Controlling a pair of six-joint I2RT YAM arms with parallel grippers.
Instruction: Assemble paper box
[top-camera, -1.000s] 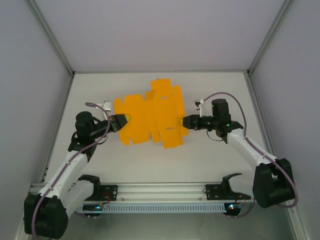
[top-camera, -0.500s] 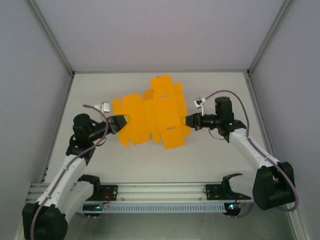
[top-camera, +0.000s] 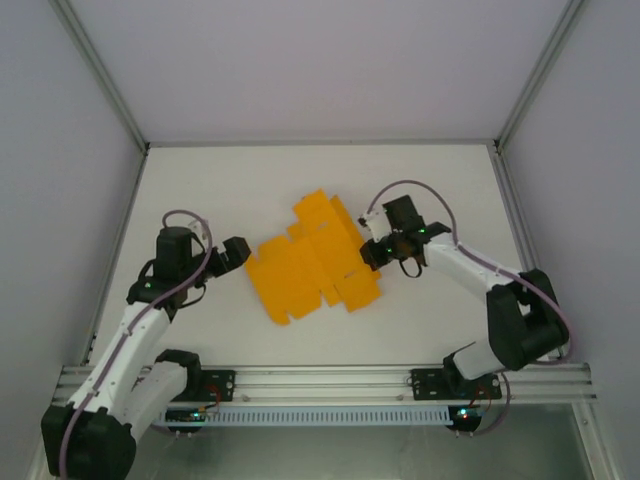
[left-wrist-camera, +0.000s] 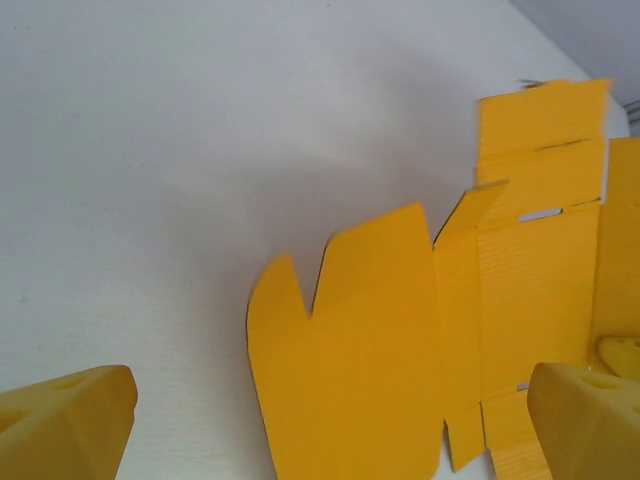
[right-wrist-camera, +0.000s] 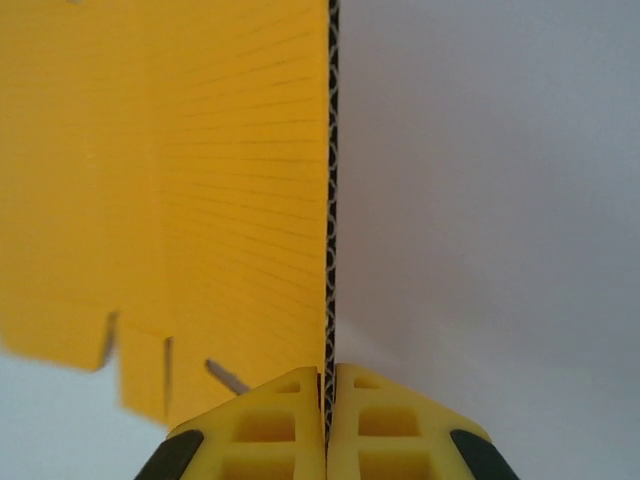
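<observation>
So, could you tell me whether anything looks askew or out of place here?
The flat orange-yellow card sheet lies skewed, diagonal to the edges of the white table. Its right edge is pinched in the right gripper, while the left gripper is open, apart from it. No tears show.

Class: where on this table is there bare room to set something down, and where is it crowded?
Bare: the far strip of table between the paper box and the back wall; the near strip between it and the rail. Crowded: the middle, where the open left claw and the right claw, shut on its edge, flank it.
</observation>
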